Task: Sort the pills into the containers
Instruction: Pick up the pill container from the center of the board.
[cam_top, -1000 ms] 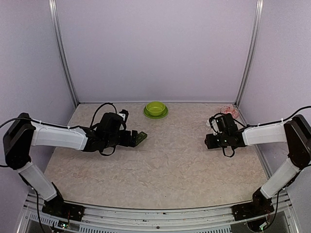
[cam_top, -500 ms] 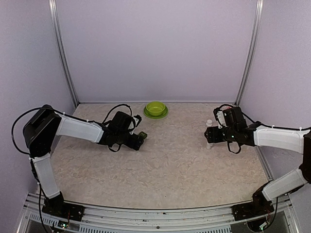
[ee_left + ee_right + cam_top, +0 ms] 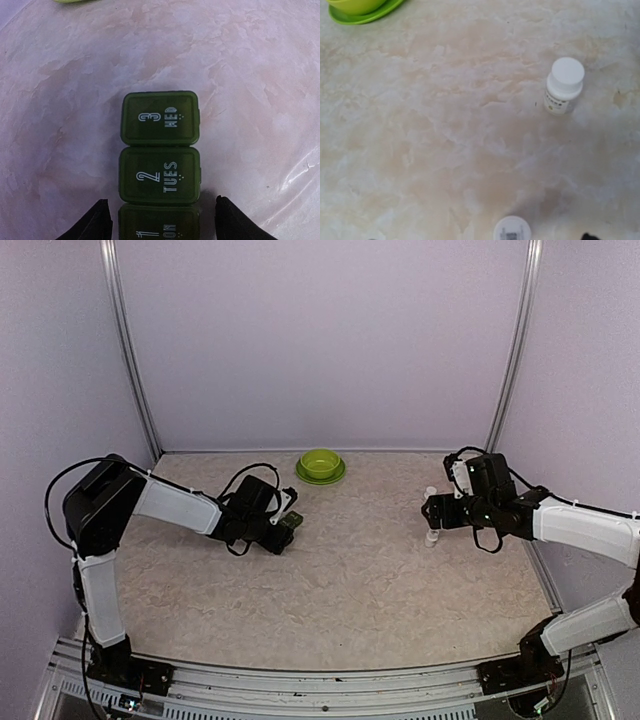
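The dark green pill box (image 3: 160, 145) lies flat on the marbled table, lids shut, marked 1 MON, 2 TUES, 3 WED. My left gripper (image 3: 161, 215) is open and straddles its MON end. A black fingertip (image 3: 97, 222) stands on either side with a small gap to the box. The top view shows that gripper (image 3: 283, 529) at the box (image 3: 292, 523). My right gripper (image 3: 431, 512) is open, between two small white bottles (image 3: 430, 494) (image 3: 432, 538). One bottle (image 3: 564, 91) stands capped; the other (image 3: 512, 231) sits at the frame's bottom edge between the wide jaws. The pills are hidden.
A lime green bowl (image 3: 320, 466) sits at the back centre of the table, also at the top left corner of the right wrist view as the bowl (image 3: 362, 10). Pale walls and metal posts close in the table on three sides.
My left gripper reached right and down over the pill box and its jaws narrowed. My right gripper opened, rose straight up, and a white bottle now stands free beneath it.
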Tool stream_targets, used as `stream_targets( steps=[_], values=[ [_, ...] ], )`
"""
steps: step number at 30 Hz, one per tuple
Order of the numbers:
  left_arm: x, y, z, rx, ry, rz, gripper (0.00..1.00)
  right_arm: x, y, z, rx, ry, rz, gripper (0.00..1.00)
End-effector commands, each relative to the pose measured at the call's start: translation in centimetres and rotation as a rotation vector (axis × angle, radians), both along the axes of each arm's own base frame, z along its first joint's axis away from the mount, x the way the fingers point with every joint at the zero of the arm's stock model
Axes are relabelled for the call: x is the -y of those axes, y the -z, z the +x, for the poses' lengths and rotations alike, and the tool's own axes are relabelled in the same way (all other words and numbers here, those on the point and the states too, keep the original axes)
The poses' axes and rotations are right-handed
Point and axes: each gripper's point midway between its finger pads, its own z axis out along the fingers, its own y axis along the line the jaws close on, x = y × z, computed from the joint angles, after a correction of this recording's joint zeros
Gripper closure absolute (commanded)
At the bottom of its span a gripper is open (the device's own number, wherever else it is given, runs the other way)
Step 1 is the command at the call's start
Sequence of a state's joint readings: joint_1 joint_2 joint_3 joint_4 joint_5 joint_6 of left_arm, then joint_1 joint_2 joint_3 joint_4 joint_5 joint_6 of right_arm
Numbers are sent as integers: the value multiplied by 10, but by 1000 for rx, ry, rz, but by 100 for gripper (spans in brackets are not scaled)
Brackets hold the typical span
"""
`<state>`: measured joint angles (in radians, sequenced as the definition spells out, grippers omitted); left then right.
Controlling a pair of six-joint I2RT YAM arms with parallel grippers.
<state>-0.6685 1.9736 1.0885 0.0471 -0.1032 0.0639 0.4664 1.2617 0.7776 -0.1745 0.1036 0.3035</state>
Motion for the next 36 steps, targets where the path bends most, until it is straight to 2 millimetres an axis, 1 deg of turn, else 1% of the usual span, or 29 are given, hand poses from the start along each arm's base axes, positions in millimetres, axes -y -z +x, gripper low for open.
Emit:
stream_targets(
  steps=[1,3,6,7,9,11,13,18,22,28,36],
  values=[
    [11,0,8,19,48,-11,34,-9,-16,-1,26,-33,24,13],
    [10,5,8,16,53,0,40,-10,-17,0,27,-38,29,13],
    [10,10,6,11,60,6,50,-11,-19,2,33,-38,34,12],
    [11,11,6,10,64,3,53,-16,-19,1,28,-60,50,11],
    [13,10,4,13,76,-13,54,-21,-21,0,27,-80,61,10],
    [16,10,0,8,99,-25,63,-25,-23,0,32,-102,71,10],
    [19,9,-3,5,117,-34,65,-29,-26,0,35,-119,83,9],
    [33,5,-17,15,173,-53,65,-44,-32,-4,31,-187,136,5],
    [51,-1,-36,43,238,-65,64,-65,-33,-13,5,-287,216,4],
    [78,-23,-61,100,317,-126,64,-93,-29,-26,-64,-412,355,5],
    [108,-58,-102,212,414,-170,64,-118,-9,-43,-189,-517,490,10]
  ],
)
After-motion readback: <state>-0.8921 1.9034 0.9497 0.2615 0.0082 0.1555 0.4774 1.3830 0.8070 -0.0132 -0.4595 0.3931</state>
